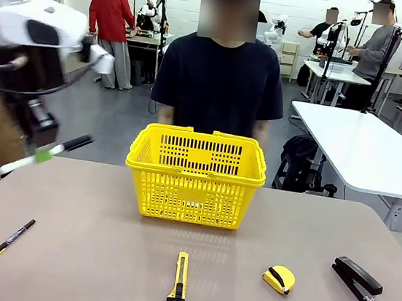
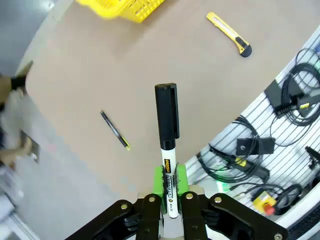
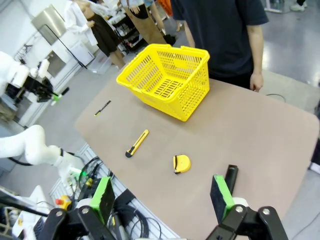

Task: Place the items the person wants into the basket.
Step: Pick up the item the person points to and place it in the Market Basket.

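Off table left edge, L gripper clamped on white marker; R gripper wide open, empty; yellow basket at mid far edge.

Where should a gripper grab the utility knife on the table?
Mid-body of the utility knife, on the yellow part, coming straight down from above. It lies flat and slim, long axis pointing toward the basket, so pinch across its narrow width.

Brown table — on it: basket, pen, utility knife, tape measure, stapler.
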